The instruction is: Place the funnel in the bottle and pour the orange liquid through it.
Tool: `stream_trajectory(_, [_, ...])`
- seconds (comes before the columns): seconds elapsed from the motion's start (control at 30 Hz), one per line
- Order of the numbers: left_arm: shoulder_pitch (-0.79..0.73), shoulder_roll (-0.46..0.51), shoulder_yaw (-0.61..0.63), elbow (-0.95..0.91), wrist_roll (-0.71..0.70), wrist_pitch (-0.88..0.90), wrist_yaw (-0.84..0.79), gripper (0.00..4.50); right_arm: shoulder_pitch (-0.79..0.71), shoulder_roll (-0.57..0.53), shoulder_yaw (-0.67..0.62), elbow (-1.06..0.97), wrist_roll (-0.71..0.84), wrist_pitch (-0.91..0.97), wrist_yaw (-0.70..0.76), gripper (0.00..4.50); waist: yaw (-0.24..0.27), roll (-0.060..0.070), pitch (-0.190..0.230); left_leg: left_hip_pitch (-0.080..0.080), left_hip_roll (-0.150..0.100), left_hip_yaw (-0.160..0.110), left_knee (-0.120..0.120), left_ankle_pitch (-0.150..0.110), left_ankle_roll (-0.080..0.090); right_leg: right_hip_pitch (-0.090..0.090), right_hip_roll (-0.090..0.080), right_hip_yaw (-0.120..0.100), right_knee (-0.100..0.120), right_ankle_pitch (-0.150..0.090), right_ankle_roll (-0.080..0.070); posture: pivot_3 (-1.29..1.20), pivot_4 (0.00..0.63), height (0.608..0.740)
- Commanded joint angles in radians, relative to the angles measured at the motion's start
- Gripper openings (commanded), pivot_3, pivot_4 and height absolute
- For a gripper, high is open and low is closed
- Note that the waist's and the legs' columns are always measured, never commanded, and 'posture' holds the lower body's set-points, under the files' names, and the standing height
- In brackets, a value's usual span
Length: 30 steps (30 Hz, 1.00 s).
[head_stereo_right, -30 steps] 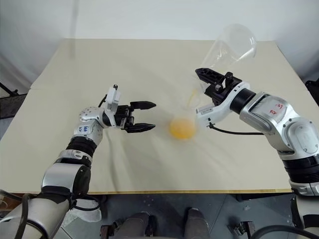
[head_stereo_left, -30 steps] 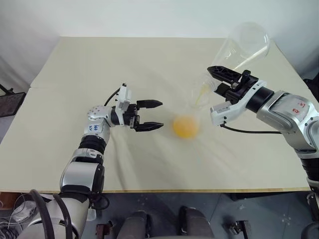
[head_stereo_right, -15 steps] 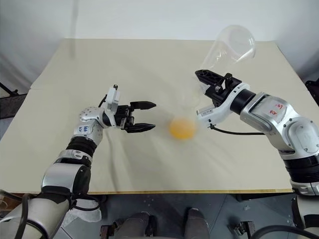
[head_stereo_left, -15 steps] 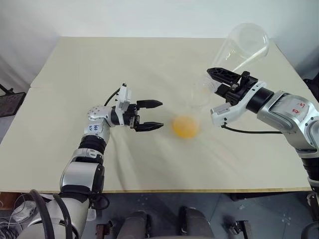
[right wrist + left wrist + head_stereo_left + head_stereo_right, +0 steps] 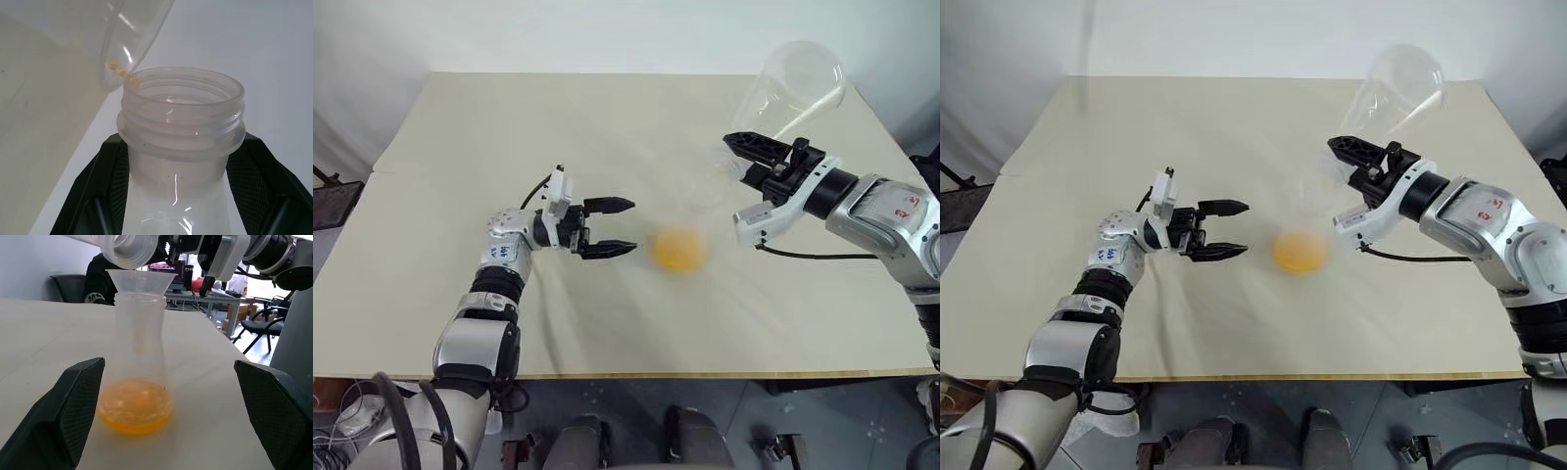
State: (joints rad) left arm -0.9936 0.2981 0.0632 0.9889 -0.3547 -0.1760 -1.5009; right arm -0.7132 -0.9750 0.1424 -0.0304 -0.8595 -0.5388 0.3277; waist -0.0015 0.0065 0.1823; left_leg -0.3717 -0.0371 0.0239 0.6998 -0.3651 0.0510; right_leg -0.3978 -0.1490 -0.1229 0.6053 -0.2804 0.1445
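The bottle stands upright near the middle of the surface, with the funnel seated in its neck, stem hanging down inside. The orange liquid lies as a shallow pool across the wide base. The right pincer is clamped on the threaded neck of a clear flask, which is tipped so that its base points up and away and its mouth hangs just above the funnel's cone; a few orange drops cling at the funnel's rim in the right wrist view, and the body appears drained. The left pincer stands wide and grips nothing, its fingers spread on either side of the bottle and apart from it. Judgement: the pour appears essentially complete. Handling: the bottle is thin plastic and light even with its contents, stiff enough at the neck but likely to flex at the belly; the wall looks smooth and could slip under pressure. The funnel merely rests in the neck and will tip or lift out if knocked. Any steadying hold is best taken low on the neck, below the funnel, with the jaws closed gently. The held flask, now near weightless, should be righted slowly to avoid flinging residual drops onto the surface.
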Motion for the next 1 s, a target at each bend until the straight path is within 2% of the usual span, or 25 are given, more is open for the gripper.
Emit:
stream_trajectory(0.03, [-0.027, 0.004, 0.018, -0.012, -0.011, -0.010, -0.059, 4.50, -0.022, -0.022, -0.029, -0.019, 0.005, -0.010, -0.019, 2.42, -0.001, 0.000, 0.000, 0.000, 0.000, 0.000, 0.000, 0.000, 0.000, 0.000, 0.000, 0.000, 0.000, 0.000, 0.000, 0.00, 0.150, 0.740])
stream_trajectory(0.4, [-0.051, 0.007, 0.017, 0.003, -0.005, -0.007, -0.057, 4.50, -0.008, 0.002, -0.051, -0.039, 0.037, 0.035, -0.007, 2.42, 0.001, 0.000, 0.000, 0.000, 0.000, 0.000, 0.000, 0.000, 0.000, 0.000, 0.000, 0.000, 0.000, 0.000, 0.000, 0.00, 0.150, 0.740])
stream_trajectory(0.53, [-0.049, 0.010, 0.018, 0.003, -0.006, -0.008, -0.059, 4.50, -0.006, 0.032, -0.064, -0.043, 0.100, 0.086, 0.011, 2.42, -0.001, 0.000, 0.000, 0.000, 0.000, 0.000, 0.000, 0.000, 0.000, 0.000, 0.000, 0.000, 0.000, 0.000, 0.000, 0.00, 0.150, 0.740])
stream_trajectory(0.77, [-0.040, 0.024, 0.019, -0.004, -0.007, -0.005, -0.059, 4.50, 0.048, 0.259, -0.196, -0.212, 0.387, 0.475, 0.134, 2.42, 0.001, 0.000, 0.000, 0.000, 0.000, -0.001, 0.000, 0.000, 0.000, 0.000, 0.000, -0.001, 0.001, 0.000, 0.000, 0.00, 0.150, 0.740])
stream_trajectory(0.93, [-0.036, 0.034, 0.025, -0.011, -0.009, -0.001, -0.051, 4.50, 0.026, 0.414, -0.347, -0.287, 0.576, 0.815, 0.124, 2.42, 0.004, 0.000, 0.000, 0.000, 0.000, -0.003, 0.001, 0.000, 0.000, 0.000, 0.000, -0.002, 0.002, 0.000, 0.000, 0.00, 0.150, 0.740])
stream_trajectory(1.0, [-0.030, 0.040, 0.025, -0.019, -0.009, 0.003, -0.051, 4.50, 0.030, 0.440, -0.418, -0.276, 0.652, 0.879, 0.111, 2.42, 0.004, 0.000, 0.000, 0.000, -0.001, -0.003, 0.001, 0.000, 0.000, 0.001, 0.000, -0.002, 0.002, 0.000, 0.000, 0.00, 0.150, 0.740])
